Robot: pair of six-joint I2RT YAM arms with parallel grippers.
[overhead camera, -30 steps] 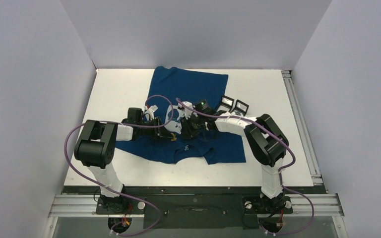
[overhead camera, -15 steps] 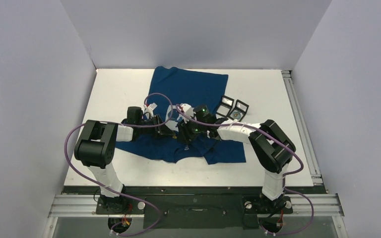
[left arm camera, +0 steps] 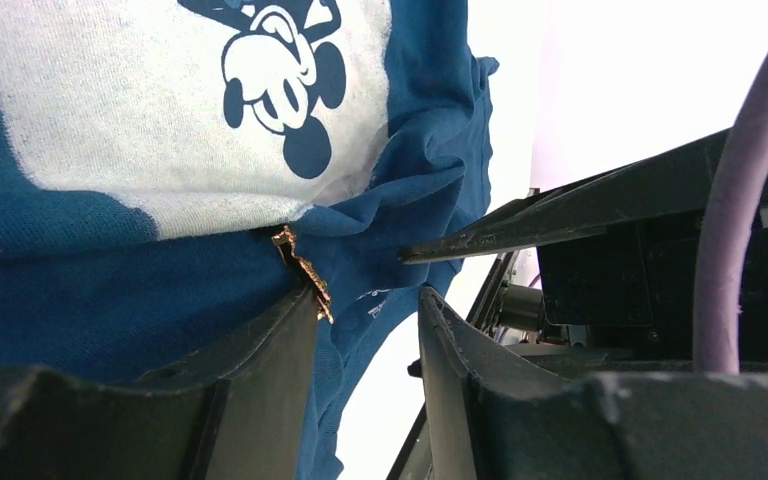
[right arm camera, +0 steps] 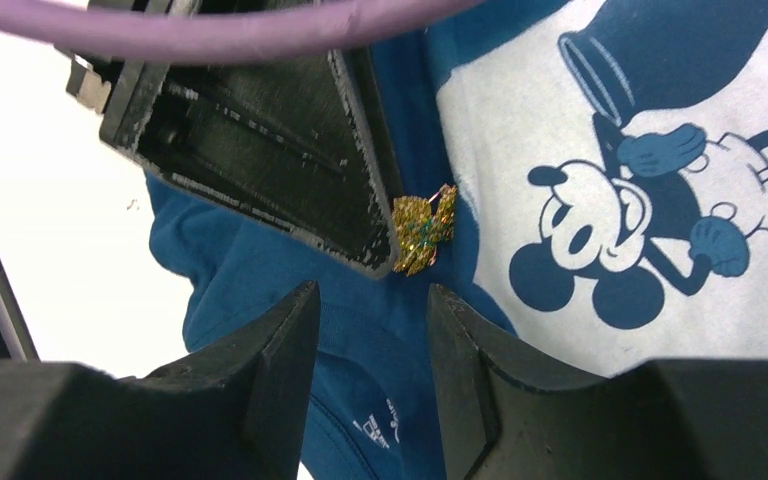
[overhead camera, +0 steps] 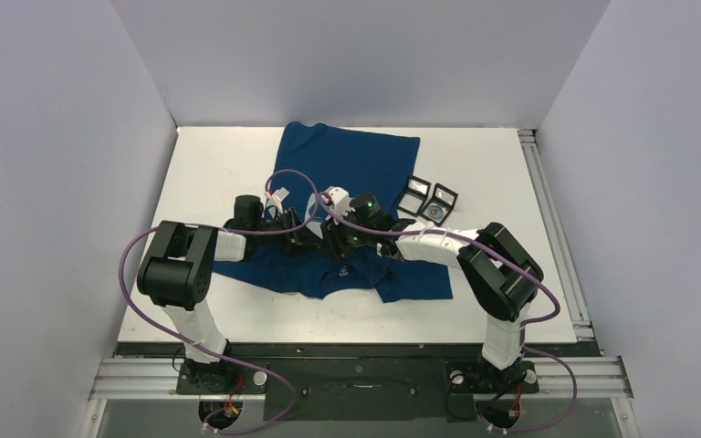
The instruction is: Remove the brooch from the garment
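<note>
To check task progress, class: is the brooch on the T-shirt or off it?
On. The gold brooch sits against the T-shirt fabric at the edge of the print, not lifted clear.

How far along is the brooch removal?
Done: both grippers are at the brooch, which sits at the edge of the print on the garment.
In hand: the left gripper has one finger against the brooch, jaws apart. The right gripper hovers open just short of it.
Left: neither grips it and it is on the fabric, so unfastening it and lifting it off remain.
</note>
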